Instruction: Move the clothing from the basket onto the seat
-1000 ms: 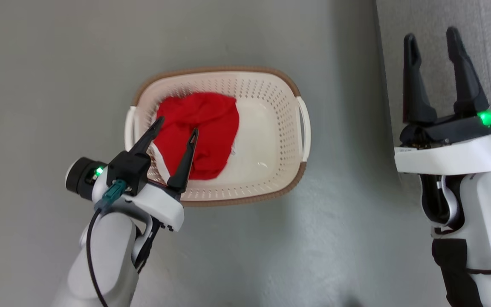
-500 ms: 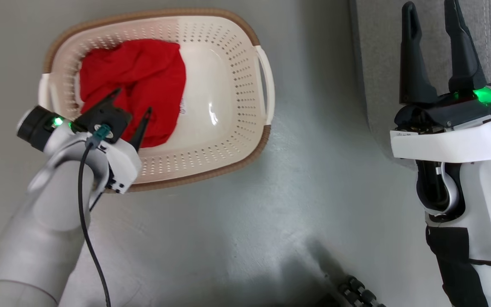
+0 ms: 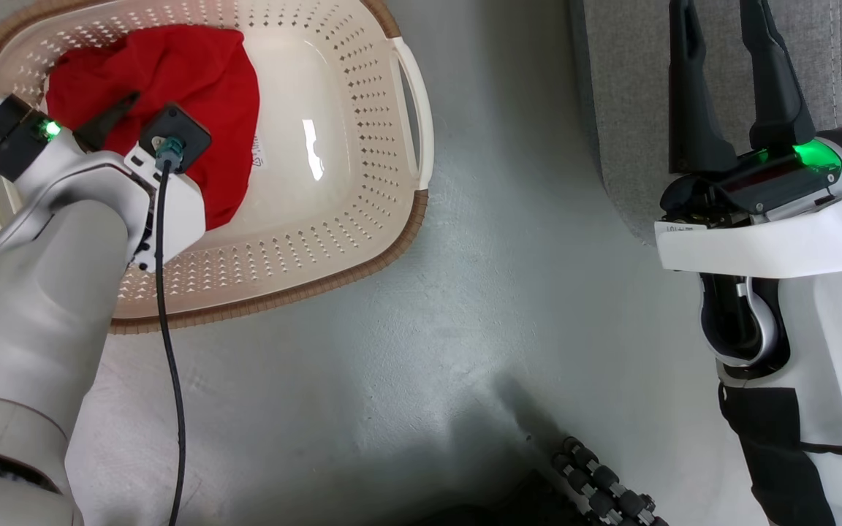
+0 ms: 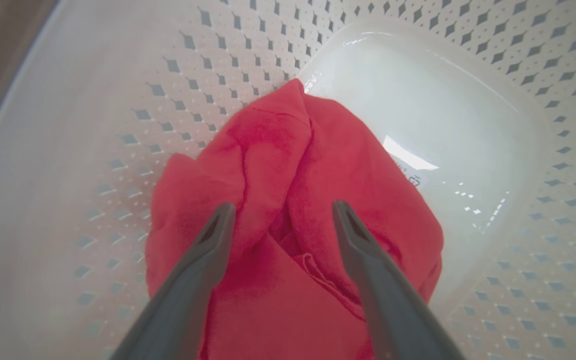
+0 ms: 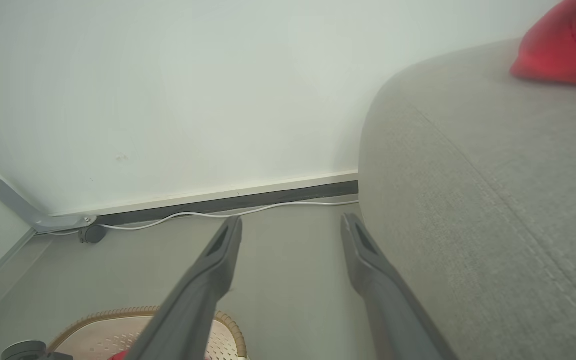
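1. Pickup step: left tool (image 4: 283, 207) stood wide open, empty, poised over the clothing (image 4: 288, 165) heaped inside the basket (image 3: 362, 88).
2. Right tool (image 5: 292, 222), also open, hung outside the basket.
3. Next probably needed: lower, pinch a fold.

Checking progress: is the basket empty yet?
Not empty: red clothing lies bunched in the basket, the open left gripper poised over it.

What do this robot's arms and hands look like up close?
Pale arms with white wrist shells. The left gripper and right gripper each have two long, tapering dark fingers and a green light. A black cable runs along the left arm to a teal plug.
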